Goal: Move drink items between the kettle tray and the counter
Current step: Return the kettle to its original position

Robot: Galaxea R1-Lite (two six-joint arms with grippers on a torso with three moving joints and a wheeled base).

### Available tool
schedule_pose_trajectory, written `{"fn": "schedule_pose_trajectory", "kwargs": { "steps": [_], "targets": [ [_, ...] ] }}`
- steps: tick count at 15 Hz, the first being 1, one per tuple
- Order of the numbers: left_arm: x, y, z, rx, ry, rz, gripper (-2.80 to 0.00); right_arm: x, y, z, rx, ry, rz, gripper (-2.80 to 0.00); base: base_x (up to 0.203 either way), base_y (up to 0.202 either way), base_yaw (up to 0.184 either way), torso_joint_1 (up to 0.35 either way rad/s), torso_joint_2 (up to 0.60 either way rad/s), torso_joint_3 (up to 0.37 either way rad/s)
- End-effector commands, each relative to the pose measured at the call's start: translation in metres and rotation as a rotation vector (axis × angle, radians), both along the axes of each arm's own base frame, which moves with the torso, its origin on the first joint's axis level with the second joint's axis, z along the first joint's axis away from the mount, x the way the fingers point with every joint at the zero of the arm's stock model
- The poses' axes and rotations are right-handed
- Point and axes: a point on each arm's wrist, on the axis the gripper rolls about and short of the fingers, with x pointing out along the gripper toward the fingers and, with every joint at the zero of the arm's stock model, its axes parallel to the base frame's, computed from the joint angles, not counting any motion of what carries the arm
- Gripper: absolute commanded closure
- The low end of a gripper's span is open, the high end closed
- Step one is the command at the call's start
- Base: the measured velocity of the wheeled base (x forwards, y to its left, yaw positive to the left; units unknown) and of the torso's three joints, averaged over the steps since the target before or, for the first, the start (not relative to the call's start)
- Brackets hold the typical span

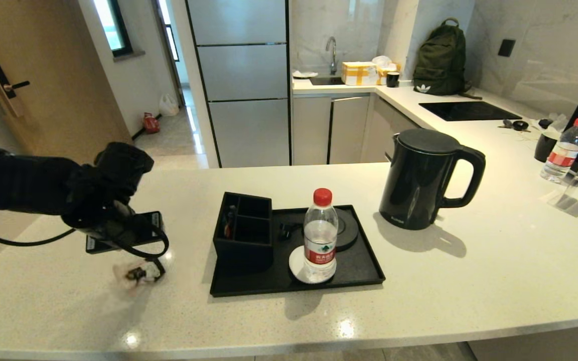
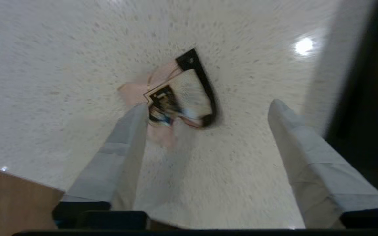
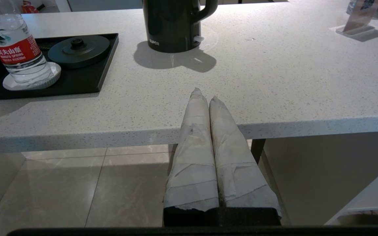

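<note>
Off-white speckled stone surface (image 1: pixel 469 281). Flat black rectangular tray (image 1: pixel 364 260), round black kettle base (image 3: pixel 78 46), black compartmented box (image 1: pixel 243 228). Tall matte black electric kettle (image 1: pixel 422 178). Small pale pink sachet (image 2: pixel 176 98), black end, white patch. Clear plastic water bottle (image 1: pixel 320 235): red cap, red-white label. Left tool (image 2: pixel 208 106) and right tool (image 3: pixel 205 95): pale grey tape wrap.

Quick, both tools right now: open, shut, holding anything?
Left tool: open, empty, above the pink sachet lying on the counter.
Right tool: shut, empty, parked at the counter's front edge.

My right wrist view: kettle (image 3: pixel 172 24) reads "SUPOR"; water bottle (image 3: pixel 16 52) red label reads "NONGFU SPRING", Chinese characters above.
</note>
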Motion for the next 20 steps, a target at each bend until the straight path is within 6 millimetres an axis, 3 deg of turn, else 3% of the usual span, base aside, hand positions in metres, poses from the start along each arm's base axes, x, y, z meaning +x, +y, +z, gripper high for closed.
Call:
{"fn": "schedule_pose_trajectory", "kwargs": {
  "steps": [1,3,5,6,7,9,10,13,15,17,18,20],
  "targets": [
    [-0.043,0.006,0.058,-0.032,-0.171,-0.004,-2.80,0.000,0.000,0.000,-0.001,0.002,0.000,0.00,0.000,0.000,0.000,0.000,0.00,0.000],
    [-0.089,0.013,0.097,-0.058,-0.283,-0.016,-2.80,0.000,0.000,0.000,-0.001,0.002,0.000,0.00,0.000,0.000,0.000,0.000,0.00,0.000],
    [-0.124,0.018,0.115,-0.061,-0.315,-0.026,-2.80,0.000,0.000,0.000,-0.001,0.002,-0.001,0.00,0.000,0.000,0.000,0.000,0.00,0.000],
    [-0.156,0.023,0.127,-0.065,-0.365,-0.032,-2.80,0.000,0.000,0.000,-0.001,0.002,0.000,0.00,0.000,0.000,0.000,0.000,0.00,0.000],
    [-0.181,0.026,0.135,-0.065,-0.395,-0.036,0.00,0.000,0.000,0.000,-0.001,0.002,0.000,0.00,0.000,0.000,0.000,0.000,0.00,0.000],
    [-0.214,0.031,0.137,-0.053,-0.383,-0.046,0.00,0.000,0.000,0.000,-0.001,0.002,0.000,0.00,0.000,0.000,0.000,0.000,0.00,0.000],
    [-0.240,0.036,0.140,-0.049,-0.401,-0.048,0.00,0.000,0.000,0.000,-0.001,0.002,0.000,0.00,0.000,0.000,0.000,0.000,0.00,0.000],
    [-0.346,0.049,0.133,-0.027,-0.406,-0.022,0.00,0.000,0.000,0.000,-0.001,0.002,-0.001,0.00,0.000,0.000,0.000,0.000,0.00,0.000],
    [-0.379,0.051,0.130,-0.017,-0.389,-0.002,0.00,0.000,0.000,0.000,-0.001,0.002,-0.001,0.00,0.000,0.000,0.000,0.000,0.00,0.000],
    [-0.437,0.051,0.136,-0.029,-0.537,0.009,0.00,0.000,0.000,0.000,-0.001,0.002,0.000,0.00,0.000,0.000,0.000,0.000,0.00,0.000],
    [-0.472,0.050,0.129,-0.039,-0.629,0.008,0.00,0.000,0.000,0.000,-0.001,0.002,0.000,0.00,0.000,0.000,0.000,0.000,0.00,0.000],
    [-0.505,0.049,0.116,-0.045,-0.718,0.006,0.00,0.000,0.000,0.000,-0.001,0.002,0.000,0.00,0.000,0.000,0.000,0.000,0.00,0.000]
  ]
}}
